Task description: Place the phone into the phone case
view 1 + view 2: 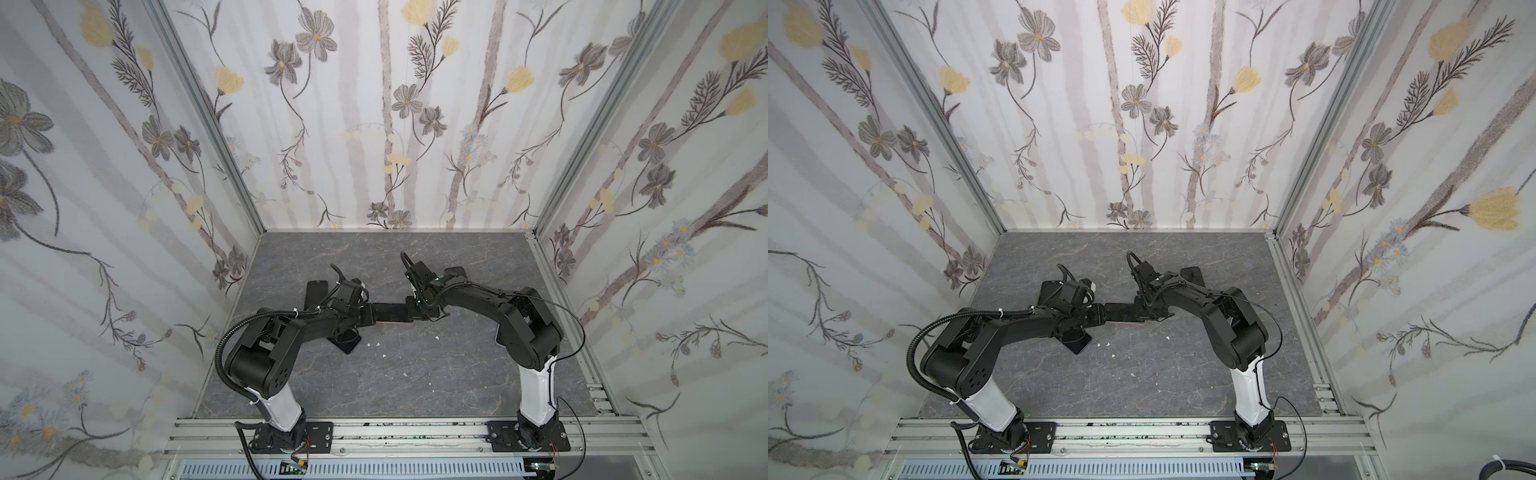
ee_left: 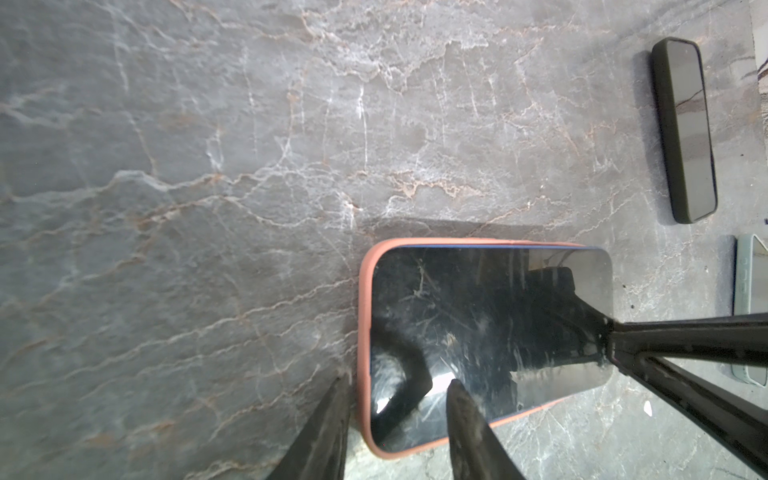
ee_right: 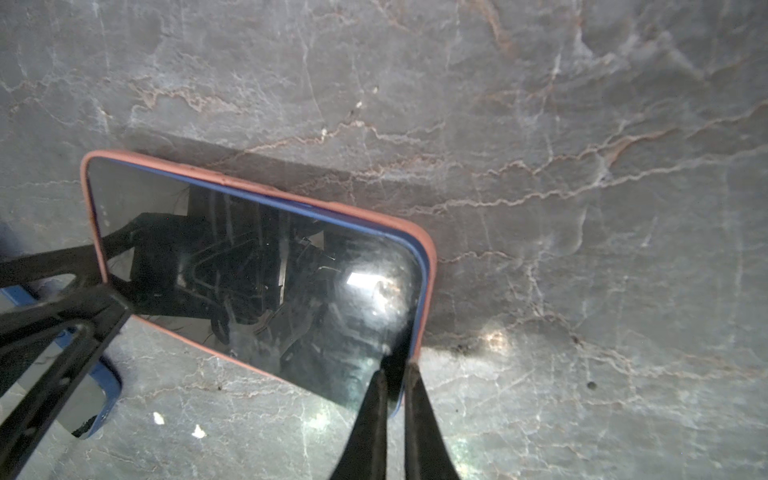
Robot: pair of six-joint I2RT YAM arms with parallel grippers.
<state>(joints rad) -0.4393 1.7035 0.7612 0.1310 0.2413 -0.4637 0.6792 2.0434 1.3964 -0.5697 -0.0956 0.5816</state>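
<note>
The phone lies screen up in the pink case at the middle of the counter. Its long axis runs from 9 to 3 o'clock in both top views. It looks mostly in, but a blue strip of its frame shows above the case wall along the 12 o'clock side and round the 3 o'clock end. I judge that edge not yet snapped home.

The left gripper is at the 9 o'clock end with its jaws apart, one finger outside the case wall and the other down on the glass. The right gripper is at the 3 o'clock end with its jaws drawn almost together at the rim. Whether they pinch it or only press, I cannot tell.

To finish well, use the left as an anchor so the case cannot slide. Press straight down near the raised 12 o'clock corner rather than mid-screen, then work along that edge in small pushes. A sideways push would likely skate on the glass or lever the seated side back out.
</note>
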